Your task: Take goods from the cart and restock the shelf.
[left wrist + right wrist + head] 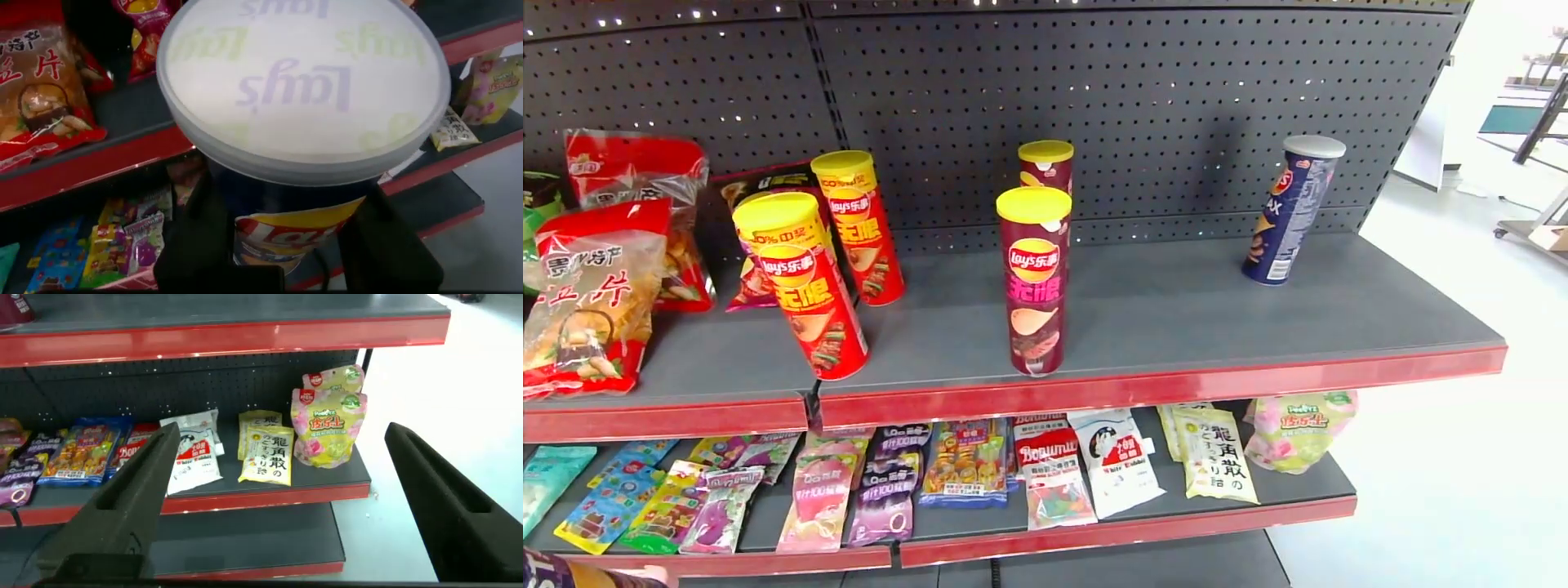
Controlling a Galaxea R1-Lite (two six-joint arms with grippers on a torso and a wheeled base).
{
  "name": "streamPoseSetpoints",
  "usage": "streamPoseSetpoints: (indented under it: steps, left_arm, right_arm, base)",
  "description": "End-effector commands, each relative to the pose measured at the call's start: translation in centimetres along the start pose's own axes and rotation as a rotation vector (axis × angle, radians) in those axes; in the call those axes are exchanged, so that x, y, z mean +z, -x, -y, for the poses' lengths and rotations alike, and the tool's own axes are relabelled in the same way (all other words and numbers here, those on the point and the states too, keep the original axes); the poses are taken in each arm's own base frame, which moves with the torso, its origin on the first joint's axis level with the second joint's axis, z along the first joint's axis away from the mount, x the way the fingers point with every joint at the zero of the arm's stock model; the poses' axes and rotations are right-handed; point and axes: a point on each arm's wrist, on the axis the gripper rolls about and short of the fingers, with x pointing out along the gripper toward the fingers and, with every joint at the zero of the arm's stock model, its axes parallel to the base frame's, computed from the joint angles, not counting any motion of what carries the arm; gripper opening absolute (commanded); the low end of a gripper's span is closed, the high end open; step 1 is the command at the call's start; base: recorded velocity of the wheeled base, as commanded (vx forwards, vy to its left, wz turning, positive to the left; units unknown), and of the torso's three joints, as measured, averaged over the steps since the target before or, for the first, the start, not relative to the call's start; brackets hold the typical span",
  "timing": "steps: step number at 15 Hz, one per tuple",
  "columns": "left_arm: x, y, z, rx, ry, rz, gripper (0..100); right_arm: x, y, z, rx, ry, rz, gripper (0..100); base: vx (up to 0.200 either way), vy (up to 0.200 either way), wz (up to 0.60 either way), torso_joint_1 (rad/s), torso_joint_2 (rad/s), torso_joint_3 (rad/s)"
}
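L gripper (290,249) jaws grip a can (302,73), R gripper (282,433) jaws open & empty; shelf (1160,302) has gaps, so I reckon restock's partway, this can not yet placed.

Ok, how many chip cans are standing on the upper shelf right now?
5. Left: front red can and rear red can. Middle: front maroon can, with rear maroon can behind it. Right: blue can. More could hide behind the bags.
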Motion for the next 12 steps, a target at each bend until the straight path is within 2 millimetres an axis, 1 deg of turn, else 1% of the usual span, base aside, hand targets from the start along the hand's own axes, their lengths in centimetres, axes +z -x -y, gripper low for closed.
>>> streamPoseSetpoints:
  steps: [1,2,5,12]
  left_arm:
    - [-0.31,0.01,0.04,-0.004,-0.005,-0.005,0]
    - [-0.62,-0.06,0.07,-0.010,-0.010,-0.010,0]
    - [-0.57,-0.16,0.05,-0.006,-0.010,-0.014,0]
    - [-0.53,-0.34,0.04,-0.004,-0.009,-0.025,0]
  right_arm:
    - [0.02,0.00,0.00,-0.001,0.000,-0.001,100]
    - [0.02,0.00,0.00,0.001,0.000,-0.001,100]
    - [0.02,0.00,0.00,0.001,0.001,-0.001,100]
    - [0.02,0.00,0.00,-0.001,0.000,-0.001,100]
  base:
    - [0.000,0.000,0.00,0.000,0.00,0.000]
    - [0.000,0.000,0.00,0.000,0.00,0.000]
    - [0.000,0.000,0.00,0.000,0.00,0.000]
    - [0.000,-0.200,0.00,0.004,0.00,0.000]
